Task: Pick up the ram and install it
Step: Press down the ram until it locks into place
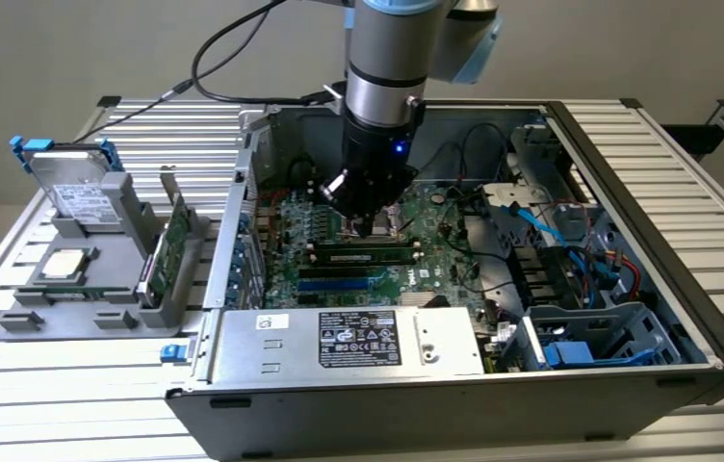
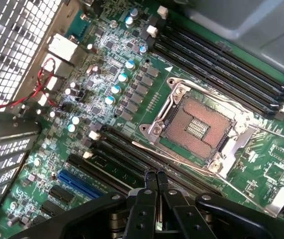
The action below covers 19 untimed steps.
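The ram [image 1: 362, 256], a narrow green stick with black chips, lies along a memory slot on the motherboard [image 1: 446, 265] inside the open computer case. My gripper [image 1: 370, 223] hangs just behind and above it, reaching down into the case. In the wrist view my gripper [image 2: 155, 175] is shut, its black fingertips pressed together with nothing between them. They hover over the black memory slots [image 2: 117, 157] beside the open CPU socket [image 2: 197, 124]. Whether they touch the ram I cannot tell.
A grey holder at the exterior view's left carries a silver hard drive [image 1: 73, 188], a processor chip [image 1: 64, 262] and a green expansion card [image 1: 169, 245]. The power supply [image 1: 349, 342] fills the case front. Blue cables [image 1: 555, 231] and drive cages crowd the exterior view's right.
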{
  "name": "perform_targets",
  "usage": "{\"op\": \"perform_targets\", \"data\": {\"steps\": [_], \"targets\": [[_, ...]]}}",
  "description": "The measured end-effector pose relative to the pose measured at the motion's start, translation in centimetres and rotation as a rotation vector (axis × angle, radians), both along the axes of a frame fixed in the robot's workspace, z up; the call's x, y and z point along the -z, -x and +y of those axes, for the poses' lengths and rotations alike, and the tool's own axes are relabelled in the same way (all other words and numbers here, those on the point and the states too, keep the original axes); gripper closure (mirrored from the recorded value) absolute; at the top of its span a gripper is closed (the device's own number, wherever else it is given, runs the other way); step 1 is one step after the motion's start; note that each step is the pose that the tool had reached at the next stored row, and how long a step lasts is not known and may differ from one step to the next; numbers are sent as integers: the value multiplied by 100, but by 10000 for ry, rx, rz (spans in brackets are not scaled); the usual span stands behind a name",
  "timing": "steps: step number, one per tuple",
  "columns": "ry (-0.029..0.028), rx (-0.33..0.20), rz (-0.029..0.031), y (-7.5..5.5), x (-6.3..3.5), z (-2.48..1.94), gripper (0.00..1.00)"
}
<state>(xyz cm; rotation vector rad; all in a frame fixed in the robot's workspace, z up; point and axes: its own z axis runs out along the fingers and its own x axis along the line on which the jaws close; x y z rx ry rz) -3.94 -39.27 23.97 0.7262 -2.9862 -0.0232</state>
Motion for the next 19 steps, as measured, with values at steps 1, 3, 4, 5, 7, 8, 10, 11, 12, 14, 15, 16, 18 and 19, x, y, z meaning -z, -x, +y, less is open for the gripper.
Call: {"op": "perform_targets", "data": {"steps": [1,3,4,5,7,8,10,11,12,14,15,16,18,19], "targets": [[-1,151,-1,0,0,0,90],[-1,468,-2,0,0,0,90],[0,620,-2,0,0,0,90],[0,762,-3,0,0,0,90],[0,1080,-3,0,0,0,90],[-1,1232,-3,0,0,0,90],[-1,1536,-5,0,0,0,90],[-1,1693,-5,0,0,0,90],[-1,1845,-6,0,0,0,90],[-2,2145,-9,0,0,0,90],[-2,2296,-10,0,0,0,90],[-3,2440,-13,0,0,0,90],[-7,2726,-20,0,0,0,90],[-9,2872,-25,0,0,0,90]]}}
